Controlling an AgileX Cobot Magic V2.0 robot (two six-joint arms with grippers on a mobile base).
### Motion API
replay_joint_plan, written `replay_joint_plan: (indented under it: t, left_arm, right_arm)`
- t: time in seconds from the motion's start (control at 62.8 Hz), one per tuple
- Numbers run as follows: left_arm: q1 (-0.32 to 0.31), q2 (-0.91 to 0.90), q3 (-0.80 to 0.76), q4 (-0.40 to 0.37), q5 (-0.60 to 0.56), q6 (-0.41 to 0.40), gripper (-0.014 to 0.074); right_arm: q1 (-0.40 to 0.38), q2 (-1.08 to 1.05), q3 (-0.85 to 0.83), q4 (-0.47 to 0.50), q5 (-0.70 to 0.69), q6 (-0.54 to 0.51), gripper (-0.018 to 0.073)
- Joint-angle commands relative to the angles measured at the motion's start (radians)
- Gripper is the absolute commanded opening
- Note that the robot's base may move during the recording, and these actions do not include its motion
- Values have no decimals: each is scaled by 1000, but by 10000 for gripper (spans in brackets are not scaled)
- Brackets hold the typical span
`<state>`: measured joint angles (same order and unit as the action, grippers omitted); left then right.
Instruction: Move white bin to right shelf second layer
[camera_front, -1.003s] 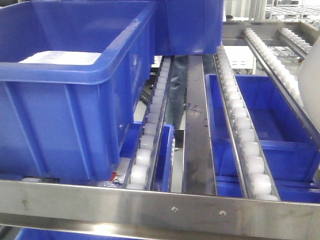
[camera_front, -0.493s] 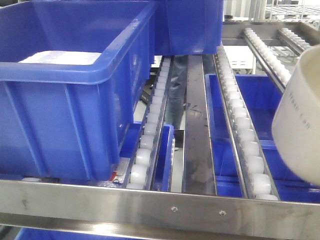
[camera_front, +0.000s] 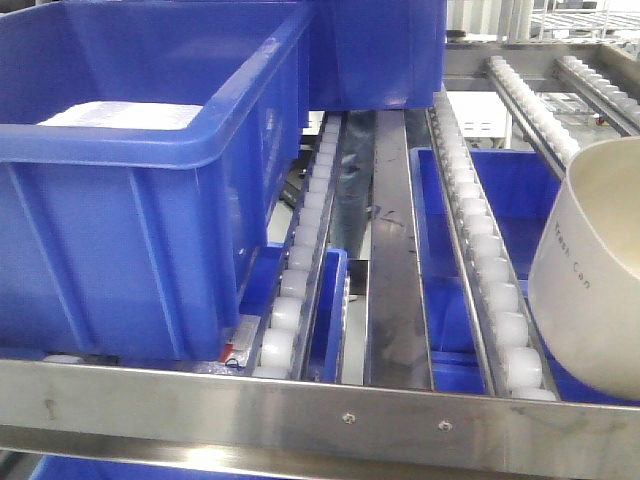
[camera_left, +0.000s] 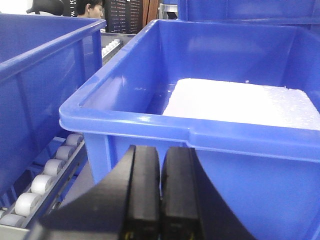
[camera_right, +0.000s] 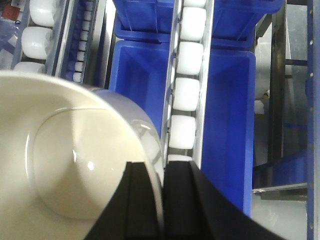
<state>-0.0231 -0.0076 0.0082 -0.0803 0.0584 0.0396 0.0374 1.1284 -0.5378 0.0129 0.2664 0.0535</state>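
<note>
The white bin (camera_front: 590, 270) shows at the right edge of the front view, tilted, with grey lettering on its side. It is over the right roller track (camera_front: 490, 270) of the right shelf second layer, just behind the steel front rail (camera_front: 350, 410); whether it touches the rollers I cannot tell. In the right wrist view my right gripper (camera_right: 162, 167) is shut on the wall of the white bin (camera_right: 65, 160), one finger inside and one outside. My left gripper (camera_left: 161, 150) is shut on nothing, just in front of a blue crate (camera_left: 225, 135).
A large blue crate (camera_front: 130, 200) with white material inside fills the left of the shelf level, and another blue crate (camera_front: 380, 50) stands behind it. Lower blue crates (camera_right: 227, 115) lie beneath the roller tracks (camera_right: 187, 95). A person's legs (camera_front: 350, 190) show behind the rack.
The white bin has come further into the front view from the right, moving left and down, and has tilted so its mouth now shows. The left gripper's surroundings look unchanged.
</note>
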Motion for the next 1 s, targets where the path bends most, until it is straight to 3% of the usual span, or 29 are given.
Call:
replay_joint_plan:
  t: [0.0,0.111,0.159,0.525,0.637,0.796,0.987]
  left_arm:
    - [-6,-15,27,-5,-81,-5,85]
    - [-6,-15,27,-5,-81,-5,85]
    - [-6,-15,27,-5,-81,-5,85]
    - [-6,-15,27,-5,-81,-5,85]
    - [-6,-15,27,-5,-81,-5,85]
    - [-6,-15,27,-5,-81,-5,85]
    - [-6,-15,27,-5,-81,-5,85]
  right_arm:
    - [-3,-15,-27,9,-69,0,185]
    - [-3,-15,-27,32,-43,0,382]
    - [-3,-15,-27,34,-37,0,426]
    - [-3,-148,-106,52,-8,0,424]
    - [-3,-217,-106,52,58,-1,338]
    - [-3,-310,-85,46,159,-1,41]
    - [-3,-521,5,46,101,-1,55]
